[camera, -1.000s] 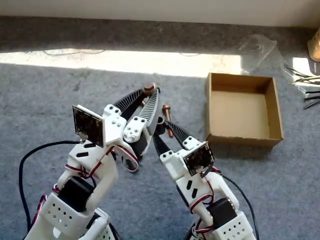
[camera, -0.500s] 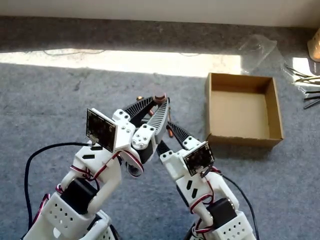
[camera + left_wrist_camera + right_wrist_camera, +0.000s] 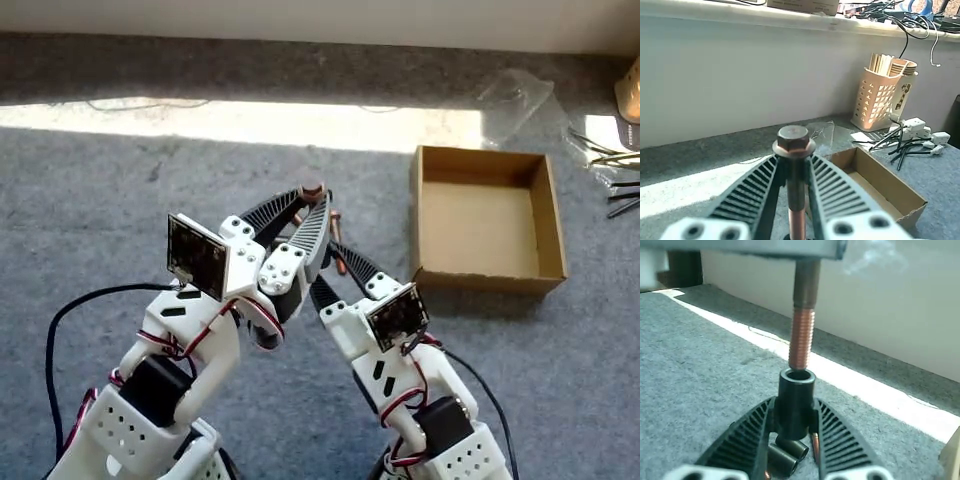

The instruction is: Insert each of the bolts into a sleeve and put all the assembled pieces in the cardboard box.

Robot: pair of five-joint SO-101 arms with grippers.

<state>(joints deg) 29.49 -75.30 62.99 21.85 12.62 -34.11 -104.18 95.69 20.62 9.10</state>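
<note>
My left gripper point(image 3: 311, 203) is shut on a copper bolt point(image 3: 795, 150), held upright with its hex head point(image 3: 312, 189) on top. Directly below it, my right gripper point(image 3: 794, 421) is shut on a black sleeve point(image 3: 795, 402) standing with its opening upward. The bolt's threaded tip point(image 3: 801, 342) hangs just above the sleeve's mouth, about in line with it. In the high view the left gripper covers the right gripper's tips. The open cardboard box point(image 3: 487, 283) sits on the carpet to the right of both arms and has nothing in it.
Two loose black sleeves point(image 3: 786, 453) and a copper bolt point(image 3: 814, 446) lie on the grey carpet under the right gripper. Another bolt point(image 3: 337, 250) lies between the arms and the box. A plastic bag point(image 3: 512, 98) and cables point(image 3: 610, 150) are at the far right.
The left gripper has carried the bolt very slightly to the right and nearer, ending over the right gripper. The right arm has stayed still.
</note>
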